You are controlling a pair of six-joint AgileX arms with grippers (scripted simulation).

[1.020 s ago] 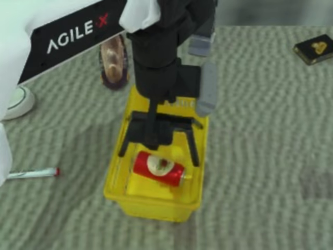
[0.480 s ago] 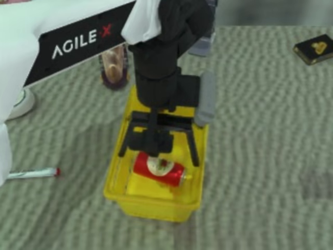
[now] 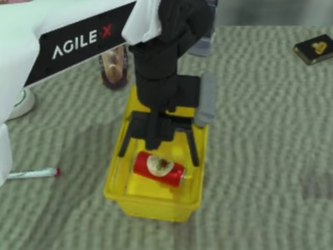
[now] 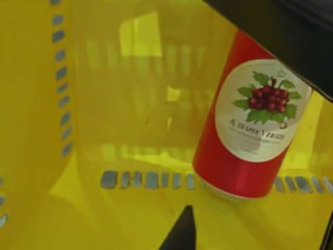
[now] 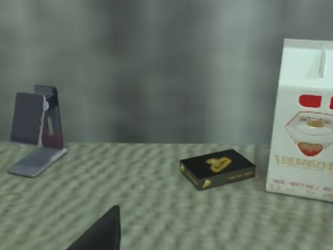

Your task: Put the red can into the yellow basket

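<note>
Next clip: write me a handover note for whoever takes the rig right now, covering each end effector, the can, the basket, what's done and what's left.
Left end effector: open, above the yellow basket, not gripping anything.
Right end effector: not seen from above; its wrist camera faces a black box and a white carton.
Red can: lying on its side on the basket floor, free of the fingers.
Done: can is in the basket.
Left: probably only lifting the left arm clear and parking it.
</note>
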